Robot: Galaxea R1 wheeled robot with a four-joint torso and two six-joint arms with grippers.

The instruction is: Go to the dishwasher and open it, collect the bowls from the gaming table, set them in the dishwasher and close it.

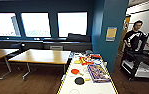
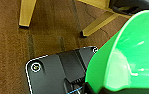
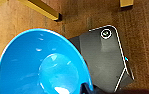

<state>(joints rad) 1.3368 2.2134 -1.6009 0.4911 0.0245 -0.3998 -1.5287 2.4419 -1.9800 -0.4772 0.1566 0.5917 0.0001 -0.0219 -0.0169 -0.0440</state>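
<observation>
Above wooden floor (image 2: 10, 50), green bowl (image 2: 130, 55), blue bowl (image 3: 40, 65).

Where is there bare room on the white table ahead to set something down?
The white table is bare along its near left side, from the yellow edge to the orange paddle and black paddle. The right side holds a board-game box, and the far end is crowded with colourful items.

A lime green bowl (image 2: 130, 55), a blue bowl (image 3: 40, 65), and a white, yellow-rimmed gaming table (image 1: 90, 87).
</observation>
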